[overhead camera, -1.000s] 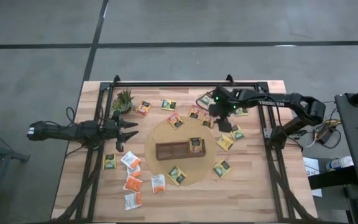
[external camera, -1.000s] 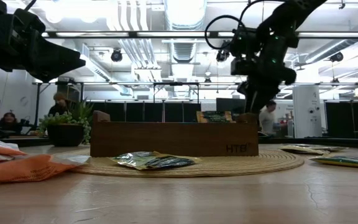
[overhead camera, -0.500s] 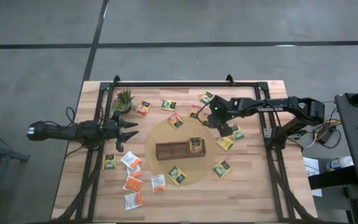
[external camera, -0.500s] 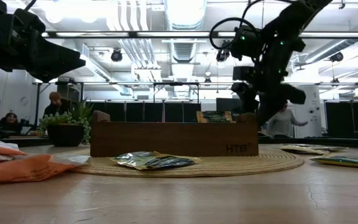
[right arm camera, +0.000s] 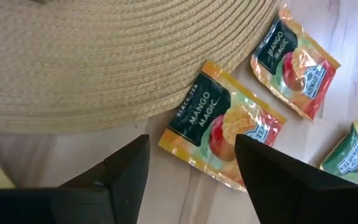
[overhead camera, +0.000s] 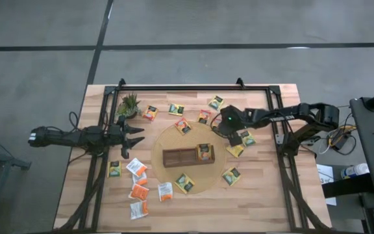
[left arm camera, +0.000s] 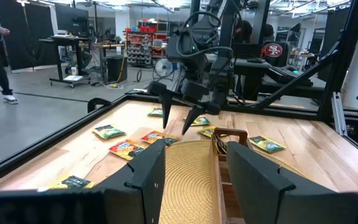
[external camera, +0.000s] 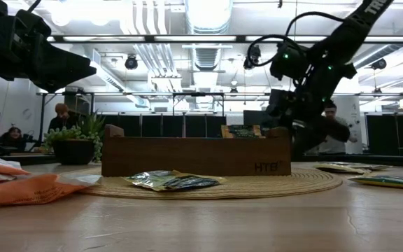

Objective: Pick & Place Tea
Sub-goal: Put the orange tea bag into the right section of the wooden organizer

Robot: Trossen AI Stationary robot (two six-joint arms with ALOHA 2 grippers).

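Tea sachets lie flat all over the table. One orange sachet (right arm camera: pixel 222 134) rests with a corner on the round woven mat (overhead camera: pixel 167 140); another (right arm camera: pixel 294 68) lies beside it on the wood. My right gripper (right arm camera: pixel 192 146) hangs open just above the first, pointing steeply down, a finger on either side, touching nothing; it also shows as the right gripper (left arm camera: pixel 180 118). The wooden tray (overhead camera: pixel 180 157) stands on the mat with one sachet (overhead camera: pixel 204 152) in its right compartment. My left gripper (overhead camera: pixel 134 135) waits open and level at the table's left.
A small potted plant (overhead camera: pixel 129 104) stands at the far left. More sachets lie at the near left (overhead camera: pixel 139 192), on the mat's near side (overhead camera: pixel 185 183) and at the right (overhead camera: pixel 231 175). Black frame rails (overhead camera: pixel 284 162) run along both sides.
My right gripper has sunk toward the sachets at the mat's far right edge, rolling at the wrist. No sachet has moved.
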